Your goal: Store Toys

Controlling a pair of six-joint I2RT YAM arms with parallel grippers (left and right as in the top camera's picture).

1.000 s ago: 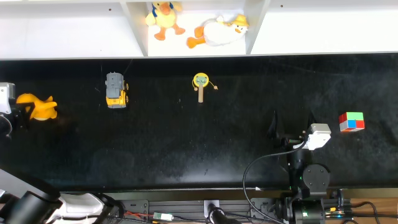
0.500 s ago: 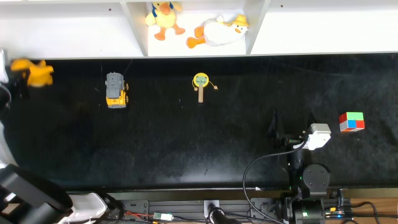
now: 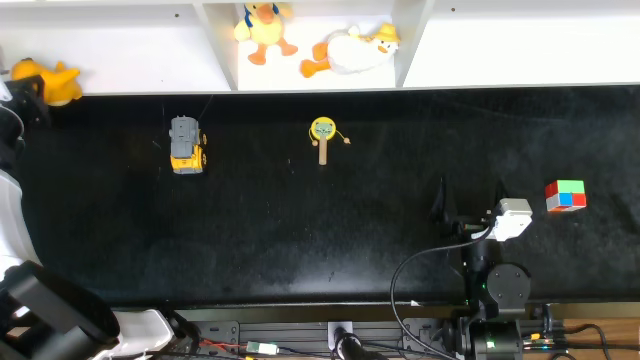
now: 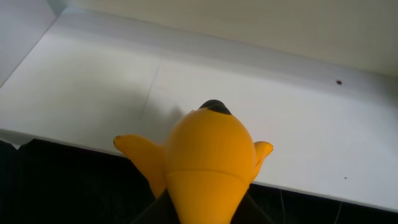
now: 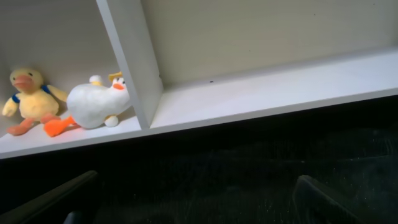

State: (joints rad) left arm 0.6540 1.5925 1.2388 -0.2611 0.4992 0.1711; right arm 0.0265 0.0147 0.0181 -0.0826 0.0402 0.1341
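My left gripper is shut on an orange toy at the far left, held at the front edge of the white shelf's left compartment. The left wrist view has the orange toy up close, over the shelf lip. A yellow and grey toy truck and a small green-headed rattle lie on the black table. A colourful cube sits at the right. My right gripper is open well above the table, left of the cube.
The shelf's middle compartment holds a yellow plush duck and a white plush duck, both also seen as the yellow duck and white duck. A white divider separates it from the bare right compartment.
My left arm has lifted the orange toy from the table's left edge and carried it back to the shelf's left compartment. The right arm has stayed still.
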